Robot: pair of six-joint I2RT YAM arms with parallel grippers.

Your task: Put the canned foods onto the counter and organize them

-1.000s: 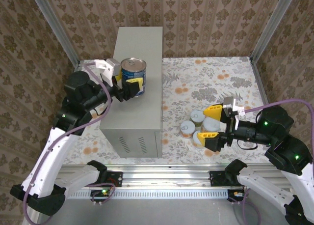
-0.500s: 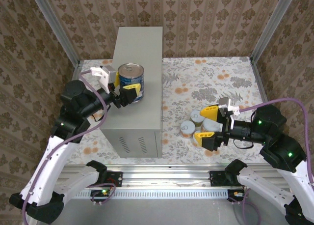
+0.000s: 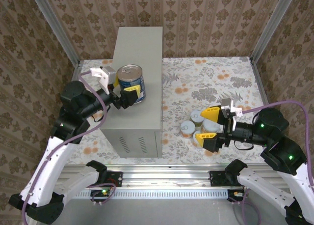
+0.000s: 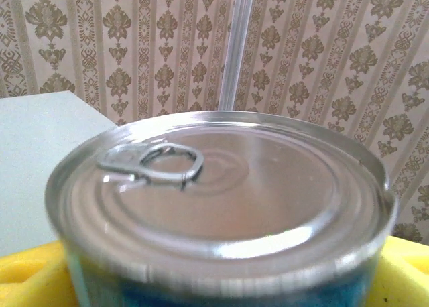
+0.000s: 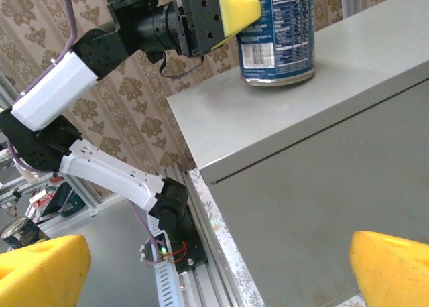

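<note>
One blue can (image 3: 130,77) tops the counter (image 3: 142,43); at least three short cans (image 3: 187,128) alongside.

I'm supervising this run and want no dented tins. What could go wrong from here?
The blue can sits about midway across the counter in the left pincer; released tilted, it might topple off. The right pincer is open high above the tightly clustered short cans; closing on one may shove neighbours aside.
</note>
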